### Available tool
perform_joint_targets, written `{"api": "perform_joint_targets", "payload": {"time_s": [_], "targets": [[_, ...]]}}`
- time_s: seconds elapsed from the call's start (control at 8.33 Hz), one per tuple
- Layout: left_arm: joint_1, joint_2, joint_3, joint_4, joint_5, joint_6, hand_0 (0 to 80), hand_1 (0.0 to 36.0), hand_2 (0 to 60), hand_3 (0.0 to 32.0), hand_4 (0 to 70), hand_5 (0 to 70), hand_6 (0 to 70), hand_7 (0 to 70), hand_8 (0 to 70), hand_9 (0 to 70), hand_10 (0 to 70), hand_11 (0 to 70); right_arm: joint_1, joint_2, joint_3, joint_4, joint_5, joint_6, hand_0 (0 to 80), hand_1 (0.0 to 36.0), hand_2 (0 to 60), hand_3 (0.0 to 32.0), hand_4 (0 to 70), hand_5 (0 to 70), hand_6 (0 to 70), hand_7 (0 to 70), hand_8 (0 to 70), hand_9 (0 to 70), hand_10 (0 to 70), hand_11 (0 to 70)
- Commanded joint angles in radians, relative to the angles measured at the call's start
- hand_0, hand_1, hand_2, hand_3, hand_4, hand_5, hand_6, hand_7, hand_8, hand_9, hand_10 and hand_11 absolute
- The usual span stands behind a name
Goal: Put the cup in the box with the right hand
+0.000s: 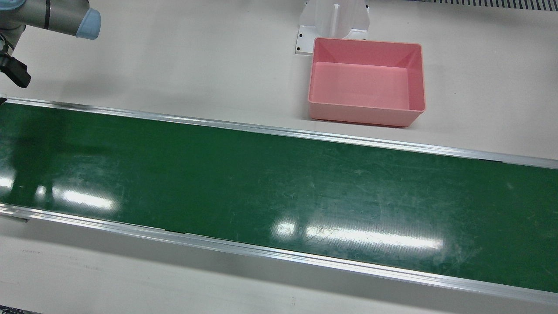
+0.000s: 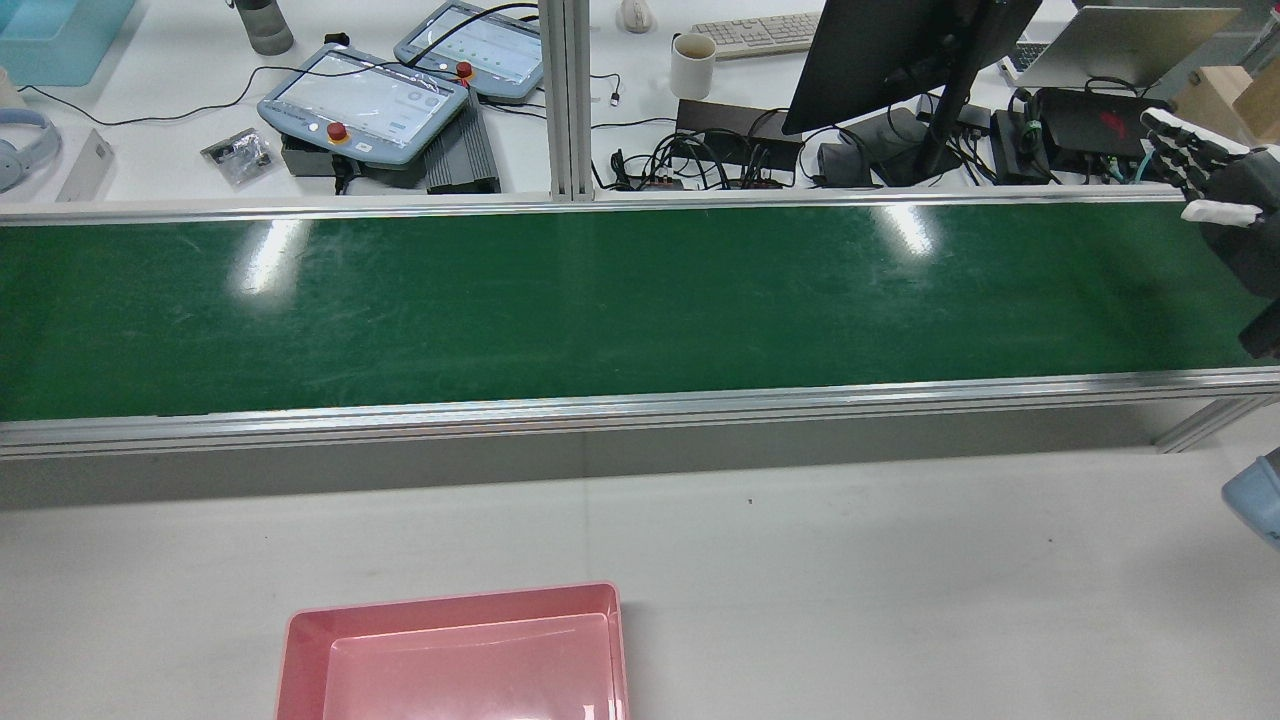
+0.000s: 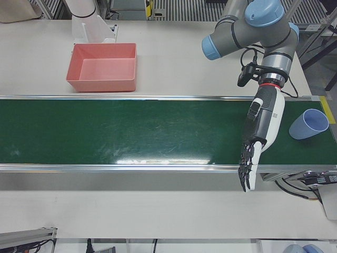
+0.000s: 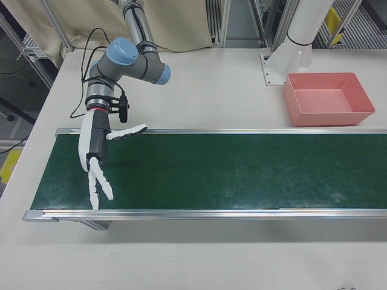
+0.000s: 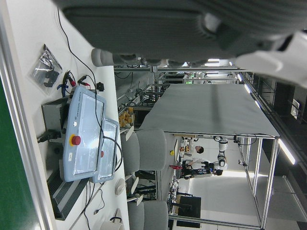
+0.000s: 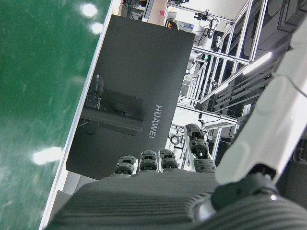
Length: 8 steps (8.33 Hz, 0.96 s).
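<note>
A light-blue cup [image 3: 308,125] rests on the green conveyor belt [image 3: 131,132] at its far right end in the left-front view; no other view shows it. My left hand [image 3: 256,142] hangs open over the belt just left of the cup, fingers stretched toward the near rail, clear of it. At the belt's opposite end my right hand [image 4: 97,160] is open, thumb spread, holding nothing; the rear view shows my right hand [image 2: 1215,195] at its right edge. The pink box [image 1: 362,115] sits empty on the white table behind the belt, between the arms.
A white column base [image 1: 333,22] stands right behind the box. Beyond the belt, a desk carries two teach pendants [image 2: 360,100], a monitor [image 2: 890,50], a mug [image 2: 692,65] and cables. Aluminium rails [image 1: 279,131] edge the belt.
</note>
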Motion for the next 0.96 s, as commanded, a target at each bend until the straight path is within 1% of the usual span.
{"api": "perform_joint_targets", "payload": {"time_s": [0.0,0.24,0.48,0.72,0.84], "targets": [[-0.001,0.000,-0.002,0.001,0.000,0.000,0.0,0.0,0.0,0.0,0.0,0.0,0.0,0.0,0.0,0.0,0.0,0.0,0.000,-0.002,0.002,-0.001,0.000,0.000,47.1,6.1,0.0,0.0,0.0,4.4,4.5,11.7,4.7,10.0,3.0,5.8],[0.000,0.000,-0.002,0.001,0.000,0.000,0.0,0.0,0.0,0.0,0.0,0.0,0.0,0.0,0.0,0.0,0.0,0.0,0.006,0.005,0.016,-0.001,0.000,0.000,47.3,6.1,0.0,0.0,0.0,4.4,4.5,11.7,4.4,9.6,2.9,5.7],[0.000,0.000,0.001,-0.001,0.000,0.001,0.0,0.0,0.0,0.0,0.0,0.0,0.0,0.0,0.0,0.0,0.0,0.0,0.010,-0.002,0.018,-0.001,0.000,0.002,47.4,5.9,0.0,0.0,3.1,4.2,4.7,13.4,4.4,9.8,2.5,5.0],[0.000,0.000,0.001,-0.001,0.000,0.000,0.0,0.0,0.0,0.0,0.0,0.0,0.0,0.0,0.0,0.0,0.0,0.0,0.010,-0.005,0.018,-0.001,0.000,0.002,47.5,6.0,0.0,0.0,2.8,4.2,4.7,13.4,4.4,9.8,2.4,4.9],[-0.001,0.000,0.003,-0.001,0.000,0.001,0.0,0.0,0.0,0.0,0.0,0.0,0.0,0.0,0.0,0.0,0.0,0.0,0.010,0.003,0.019,-0.001,-0.002,0.002,47.3,5.9,0.0,0.0,2.3,4.2,4.7,13.2,4.5,10.1,2.4,4.9]]}}
